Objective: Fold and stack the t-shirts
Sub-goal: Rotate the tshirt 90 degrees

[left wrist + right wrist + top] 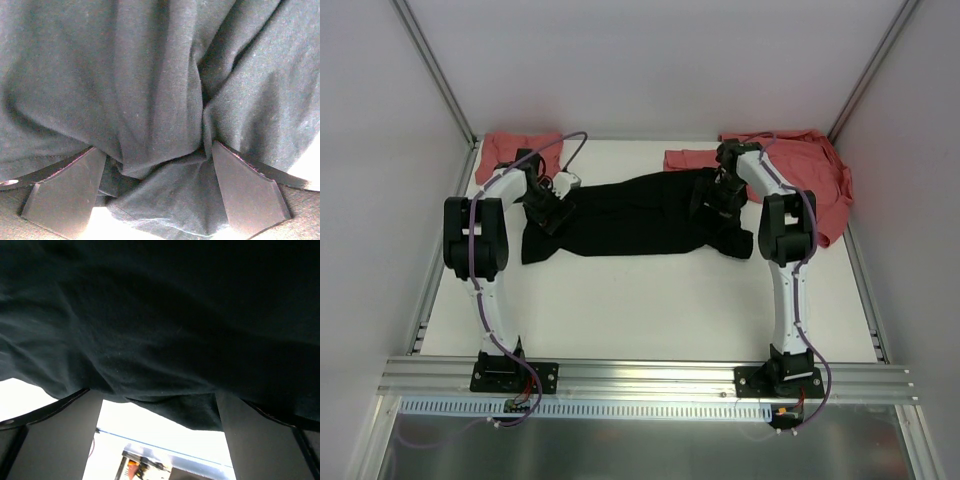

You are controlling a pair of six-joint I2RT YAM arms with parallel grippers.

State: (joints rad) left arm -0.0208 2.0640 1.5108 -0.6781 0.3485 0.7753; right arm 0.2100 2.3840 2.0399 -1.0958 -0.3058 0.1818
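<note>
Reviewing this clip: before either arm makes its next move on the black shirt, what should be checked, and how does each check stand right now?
1. left gripper jaws apart: ok.
2. black t-shirt between its fingers: ok, a bunched fold sits there.
3. right gripper jaws apart: ok.
4. Shirt between its fingers: ok, only the edge.
5. Shirt lying flat on the table: not ok, wrinkled.
6. salmon-red shirts clear of it: cannot tell at back right.
</note>
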